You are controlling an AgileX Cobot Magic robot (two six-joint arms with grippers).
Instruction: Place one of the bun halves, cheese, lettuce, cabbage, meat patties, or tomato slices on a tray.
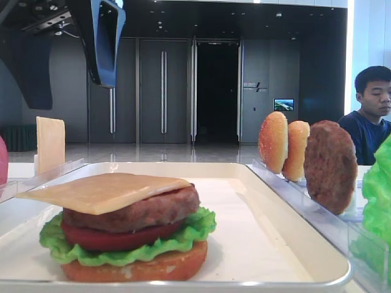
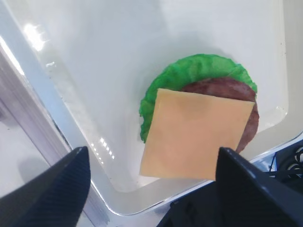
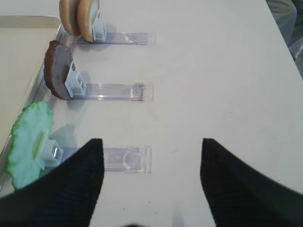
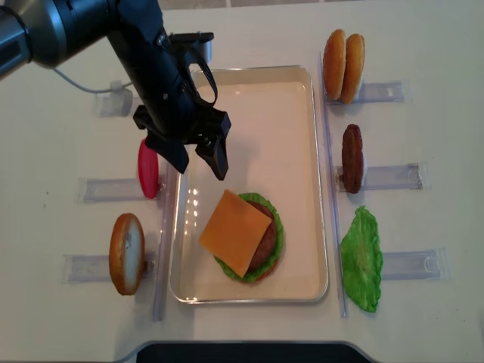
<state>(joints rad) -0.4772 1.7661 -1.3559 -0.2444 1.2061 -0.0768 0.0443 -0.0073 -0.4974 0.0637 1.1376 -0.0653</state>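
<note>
Hovering over the tray (image 4: pixel 302 91) in the left-centre of the overhead view, the left pincer (image 4: pixel 198 155) is spread wide and empty. Below it, in the tray's lower half, the cheese (image 4: pixel 235 231) lies flat atop a meat patty (image 1: pixel 131 210), tomato slice (image 1: pixel 116 239), lettuce (image 1: pixel 195 229) and bun half (image 1: pixel 137 267). The right pincer (image 3: pixel 151 170) hangs spread over the desk (image 3: pixel 227 71) near a clear rack (image 3: pixel 125 159) at lower right.
</note>
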